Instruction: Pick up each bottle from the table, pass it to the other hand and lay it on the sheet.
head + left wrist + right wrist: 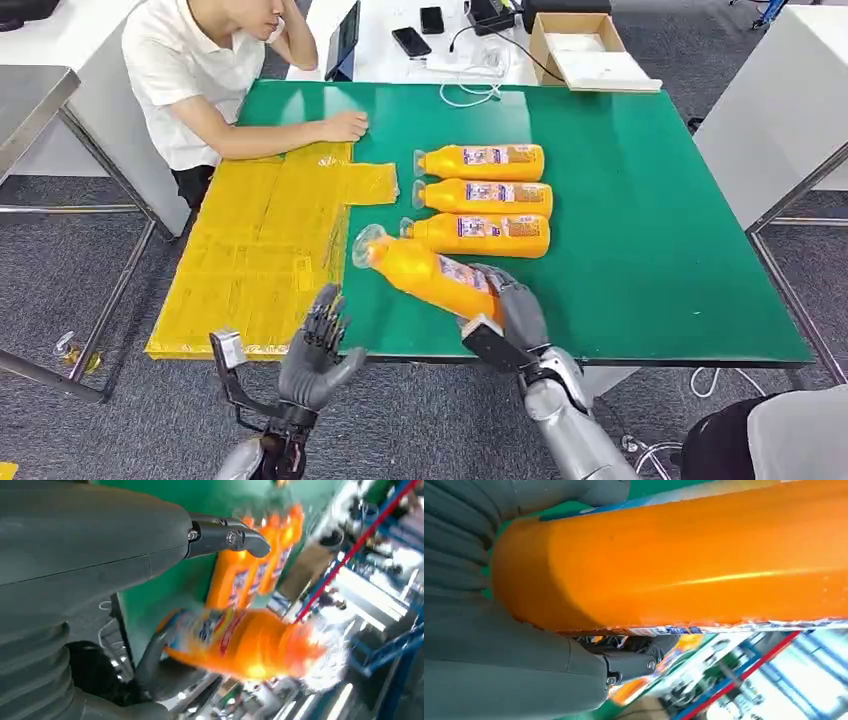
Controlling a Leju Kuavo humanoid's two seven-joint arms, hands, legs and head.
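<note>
My right hand (512,312) grips the base of an orange bottle (425,268) and holds it tilted above the green table (650,250), its clear cap toward the yellow sheet (262,250). The same bottle (684,560) shows close in the right wrist view, and blurred as the bottle (240,642) in the left wrist view. My left hand (318,350) is raised at the table's near edge, fingers apart and holding nothing, a short way left of the bottle. Three more orange bottles (484,195) lie side by side on the table beyond it.
A person in a white shirt (190,70) sits at the far left corner, one hand (345,126) resting at the sheet's far edge. A cardboard box (585,50), phones and cables lie on the white table behind. A grey table (30,100) stands left.
</note>
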